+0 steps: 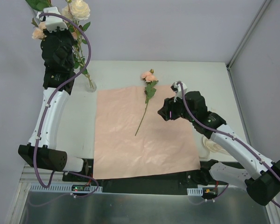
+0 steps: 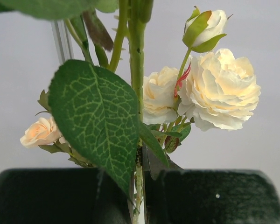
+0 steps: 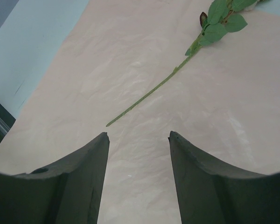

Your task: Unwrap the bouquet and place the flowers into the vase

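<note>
A flat pink paper sheet (image 1: 144, 140) covers the middle of the tabletop (image 1: 200, 74). One long-stemmed peach rose (image 1: 150, 91) lies on it, bloom just past the far edge. My right end effector (image 3: 138, 135) hangs over the sheet, right of that stem. By the sheet's far left corner stands the narrow clear glass vase (image 1: 91, 86) with green-stemmed cream and peach roses (image 1: 79, 9) in it. My left end effector (image 2: 139, 175) is clamped on one stem above it.
</note>
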Robot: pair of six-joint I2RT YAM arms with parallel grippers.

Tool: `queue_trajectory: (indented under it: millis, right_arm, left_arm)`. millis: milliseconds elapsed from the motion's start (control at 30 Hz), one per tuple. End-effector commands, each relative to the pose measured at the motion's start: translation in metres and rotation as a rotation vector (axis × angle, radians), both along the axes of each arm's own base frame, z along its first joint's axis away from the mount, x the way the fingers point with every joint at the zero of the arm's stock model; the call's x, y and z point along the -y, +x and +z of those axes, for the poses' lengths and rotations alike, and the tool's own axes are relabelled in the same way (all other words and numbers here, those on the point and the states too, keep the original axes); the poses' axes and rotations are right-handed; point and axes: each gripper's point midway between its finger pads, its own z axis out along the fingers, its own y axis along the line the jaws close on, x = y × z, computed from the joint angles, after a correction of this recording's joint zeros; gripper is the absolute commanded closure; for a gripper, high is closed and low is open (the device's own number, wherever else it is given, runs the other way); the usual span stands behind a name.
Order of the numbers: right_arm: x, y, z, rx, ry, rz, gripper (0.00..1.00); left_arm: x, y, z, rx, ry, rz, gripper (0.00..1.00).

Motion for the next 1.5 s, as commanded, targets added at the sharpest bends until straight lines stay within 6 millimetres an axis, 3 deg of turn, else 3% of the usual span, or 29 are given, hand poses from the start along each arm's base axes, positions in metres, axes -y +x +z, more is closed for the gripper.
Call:
queue_trajectory:
  millis: [0,1033,1267,1467]
  right_arm:
    - [-0.003,0.006,0.023,0.051,0.031,-0.001,0.43]
    - [-0.004,0.008,0.019,0.036,0.028,-0.007,0.43]
    - [-0.004,0.007,0.021,0.041,0.029,-0.006,0.43]
    - [-0.003,0.006,0.021,0.043,0.03,-0.008,0.43]
  left_arm:
    - [-0.001,-0.015,0.031,0.069,0.039,-0.01,1.0]
    - [-0.008,0.025,0.003,0.002,-0.005,-0.022,1.0]
    - [-0.01,0.024,-0.006,-0.013,-0.025,-0.017,1.0]
    - [-0.012,0.015,0.002,-0.001,-0.033,-0.012,1.0]
